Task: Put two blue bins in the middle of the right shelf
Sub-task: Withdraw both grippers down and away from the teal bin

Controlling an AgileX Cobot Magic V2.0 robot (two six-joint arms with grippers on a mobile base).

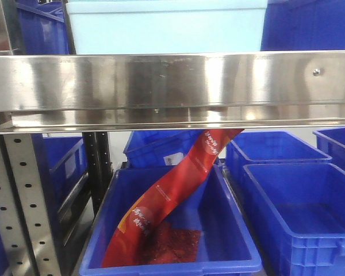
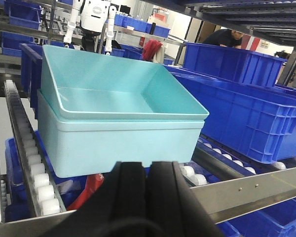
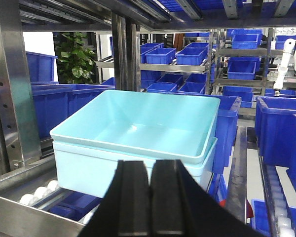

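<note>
Closed left gripper point(image 2: 147, 170) before apparently nested blue bins point(image 2: 118, 123).

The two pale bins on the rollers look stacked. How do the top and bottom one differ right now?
The upper bin sits nested inside the lower bin and tilted, one end riding higher; the lower bin lies flat on the rollers. The upper bin's empty inside shows; the lower bin's inside is covered. Both are the same pale cyan plastic with thickened rims.
</note>
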